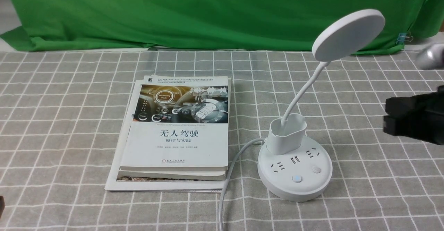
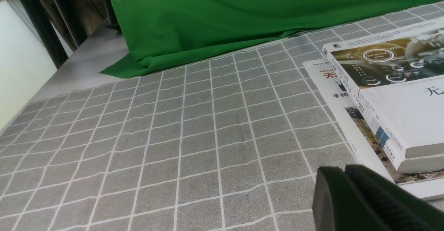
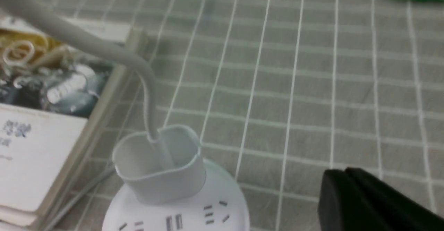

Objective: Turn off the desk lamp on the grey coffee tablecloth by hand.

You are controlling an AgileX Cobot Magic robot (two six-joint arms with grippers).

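Note:
The white desk lamp (image 1: pixel 295 168) stands on the grey coffee tablecloth (image 1: pixel 62 113), right of centre. Its disc head (image 1: pixel 348 34) tilts up on a thin bent neck above the pen-cup (image 1: pixel 287 135). The round base carries sockets and two buttons (image 1: pixel 296 179). My right gripper (image 1: pixel 385 117) hovers to the right of the lamp, above the cloth, shut with nothing between its fingers. In the right wrist view the pen-cup (image 3: pixel 161 167) sits apart from the shut gripper (image 3: pixel 341 172). My left gripper (image 2: pixel 343 170) is shut and empty, well above the cloth next to the books.
A stack of books (image 1: pixel 177 134) lies left of the lamp. The lamp's white cable (image 1: pixel 230 170) runs from the base toward the front edge. A green cloth (image 1: pixel 208 12) hangs along the back. A silver object (image 1: pixel 430 56) shows blurred at the far right.

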